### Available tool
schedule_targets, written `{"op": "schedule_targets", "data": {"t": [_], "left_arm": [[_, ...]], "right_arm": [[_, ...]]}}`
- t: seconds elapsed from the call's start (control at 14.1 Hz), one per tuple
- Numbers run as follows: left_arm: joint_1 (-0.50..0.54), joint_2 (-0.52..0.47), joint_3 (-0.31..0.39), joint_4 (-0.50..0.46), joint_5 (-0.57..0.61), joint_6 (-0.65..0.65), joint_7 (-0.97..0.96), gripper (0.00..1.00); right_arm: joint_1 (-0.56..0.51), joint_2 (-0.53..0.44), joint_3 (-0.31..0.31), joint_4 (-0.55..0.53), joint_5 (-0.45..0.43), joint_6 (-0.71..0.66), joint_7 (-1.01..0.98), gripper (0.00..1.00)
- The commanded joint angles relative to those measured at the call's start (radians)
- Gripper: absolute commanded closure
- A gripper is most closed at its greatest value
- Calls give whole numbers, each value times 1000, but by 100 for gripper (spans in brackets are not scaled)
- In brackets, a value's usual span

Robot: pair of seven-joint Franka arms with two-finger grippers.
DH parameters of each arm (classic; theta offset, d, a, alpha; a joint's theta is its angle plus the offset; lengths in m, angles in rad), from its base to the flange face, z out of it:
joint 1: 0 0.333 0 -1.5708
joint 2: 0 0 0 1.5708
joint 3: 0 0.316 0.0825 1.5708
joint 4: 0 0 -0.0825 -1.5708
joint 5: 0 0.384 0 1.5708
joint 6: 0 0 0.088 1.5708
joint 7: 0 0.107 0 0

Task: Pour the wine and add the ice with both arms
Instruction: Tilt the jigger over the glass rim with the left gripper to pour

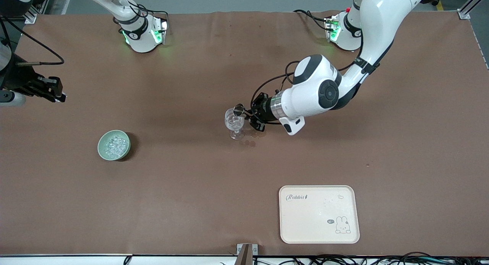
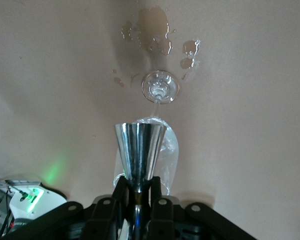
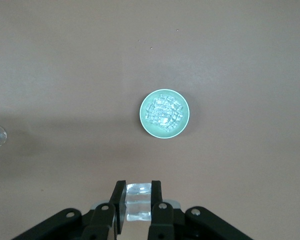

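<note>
My left gripper (image 1: 254,114) is shut on the stem of a shiny metal jigger (image 1: 239,109), held tipped over the rim of the clear wine glass (image 1: 234,122) standing mid-table. In the left wrist view the jigger's cone (image 2: 140,147) lies over the glass bowl (image 2: 169,150), gripped at my left gripper (image 2: 140,186). My right gripper (image 1: 57,96) hangs over the right arm's end of the table. In its wrist view the right gripper (image 3: 138,187) is shut on a clear block of ice (image 3: 138,201). More ice (image 3: 164,113) fills a green bowl (image 1: 114,144).
Wet spill marks (image 1: 250,143) lie on the brown table beside the glass foot, and they also show in the left wrist view (image 2: 152,27). A cream rabbit tray (image 1: 319,213) sits near the front edge, toward the left arm's end.
</note>
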Motion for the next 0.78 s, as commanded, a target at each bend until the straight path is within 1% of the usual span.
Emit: {"op": "schedule_targets", "data": {"t": [0.0, 0.14, 0.35, 0.57, 0.71], "left_arm": [[-19, -16, 8, 2, 44, 2, -51, 100], [-24, -15, 8, 2, 70, 2, -86, 100], [-39, -15, 11, 4, 153, 2, -163, 100], [-47, -15, 14, 6, 164, 2, -193, 100], [-48, -15, 14, 6, 210, 2, -238, 100]], "right_arm": [[-9, -12, 5, -7, 3, -5, -3, 99], [-9, -12, 5, -7, 3, -3, -3, 99], [-9, -12, 5, -7, 3, -5, -3, 99], [-9, -12, 5, -7, 3, -3, -3, 99], [-9, -12, 5, -7, 3, -3, -3, 99]]}}
